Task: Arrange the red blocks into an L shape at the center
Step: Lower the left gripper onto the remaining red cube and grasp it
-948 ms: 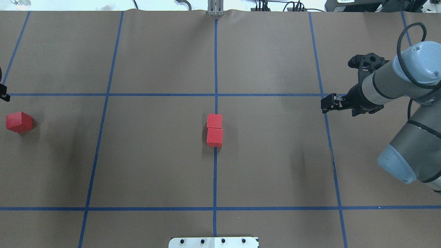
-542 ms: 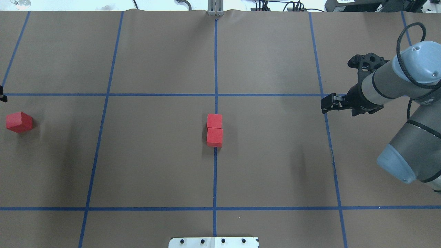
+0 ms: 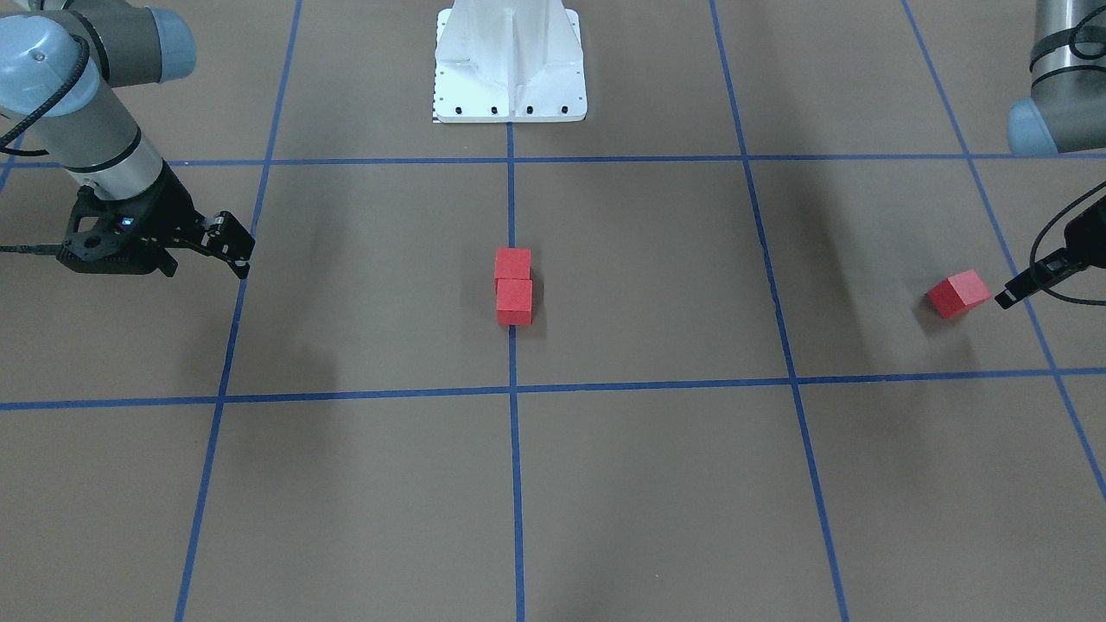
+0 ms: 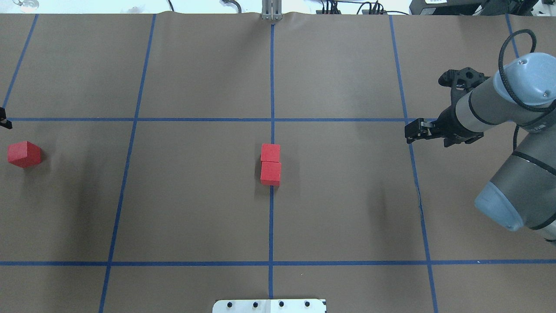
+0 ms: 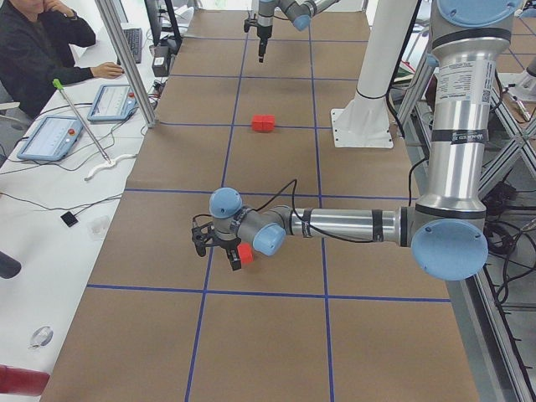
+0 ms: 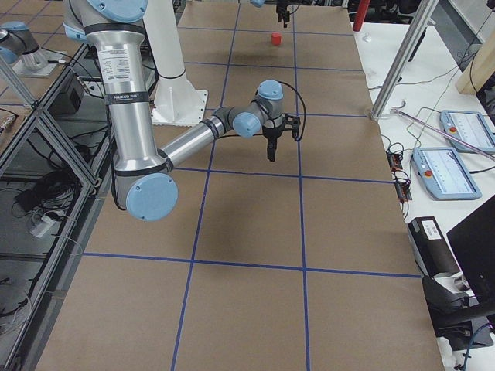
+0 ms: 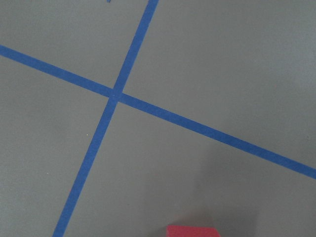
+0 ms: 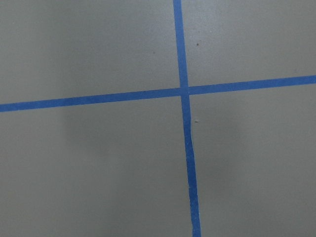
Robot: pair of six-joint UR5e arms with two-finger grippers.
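Two red blocks lie touching in a short column on the centre grid line; they also show in the front view. The third red block sits alone at the far left, also in the front view and at the bottom edge of the left wrist view. My left gripper hovers just beside that block, apart from it; it is empty, but only its tip shows, so I cannot tell whether it is open or shut. My right gripper hangs empty and is wide open, far right of the centre pair.
The table is brown paper with blue tape grid lines. The white robot base plate sits at the near edge. Operators' desks with tablets stand past the table's far side.
The left gripper's tip shifts slightly at the view's left edge. The blocks and the right arm have not moved.
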